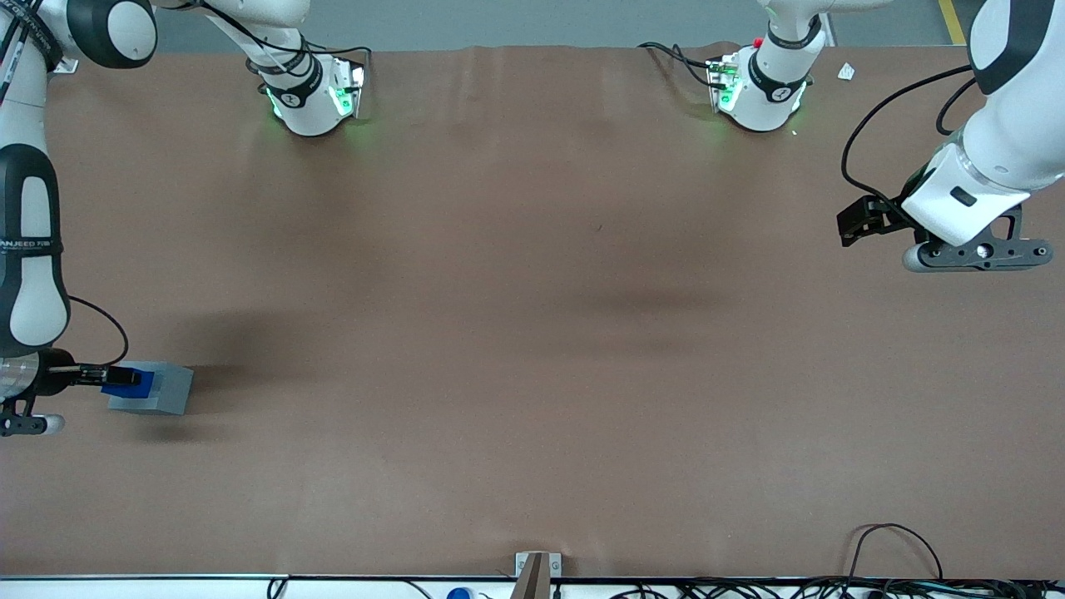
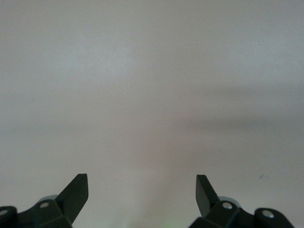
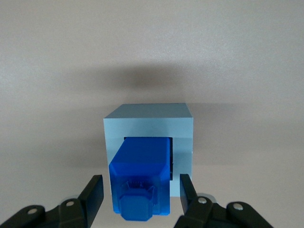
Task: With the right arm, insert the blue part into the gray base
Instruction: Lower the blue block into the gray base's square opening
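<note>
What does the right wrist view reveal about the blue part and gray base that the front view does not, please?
Only the right wrist view shows the blue part sitting in the recess of the gray base and sticking out of it, with both fingers standing off its sides. Only the front view shows the right arm above its gripper. Both show the end effector open at the part.

gray base (image 1: 158, 389): on the surface (image 1: 532, 333), toward the working arm's end, nearer the front camera than the arm mounts.
blue part (image 3: 141, 183): seated in the gray base's recess, its nubbed end sticking out above the rim.
gripper (image 3: 141, 195): right above the gray base, jaws spread, one on each side of the blue part, apart from it.
right arm (image 1: 29, 249): at the same end of the surface, reaching down to the gray base.
</note>
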Controlling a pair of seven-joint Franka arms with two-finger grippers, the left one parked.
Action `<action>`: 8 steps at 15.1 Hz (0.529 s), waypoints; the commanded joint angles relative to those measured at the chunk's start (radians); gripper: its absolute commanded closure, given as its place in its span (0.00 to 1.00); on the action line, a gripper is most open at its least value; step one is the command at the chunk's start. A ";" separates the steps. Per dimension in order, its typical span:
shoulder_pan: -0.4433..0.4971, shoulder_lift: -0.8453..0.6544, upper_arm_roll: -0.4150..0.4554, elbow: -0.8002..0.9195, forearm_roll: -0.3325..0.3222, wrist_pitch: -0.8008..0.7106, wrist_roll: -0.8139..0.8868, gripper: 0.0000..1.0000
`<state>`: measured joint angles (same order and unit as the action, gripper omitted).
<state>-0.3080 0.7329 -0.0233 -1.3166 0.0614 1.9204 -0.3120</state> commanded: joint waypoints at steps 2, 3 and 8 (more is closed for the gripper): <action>-0.013 0.016 0.011 0.020 0.018 0.000 -0.016 0.23; -0.014 0.016 0.009 0.020 0.018 0.000 -0.016 0.22; -0.014 0.014 0.011 0.019 0.018 -0.001 -0.016 0.15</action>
<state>-0.3080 0.7341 -0.0233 -1.3166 0.0615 1.9205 -0.3121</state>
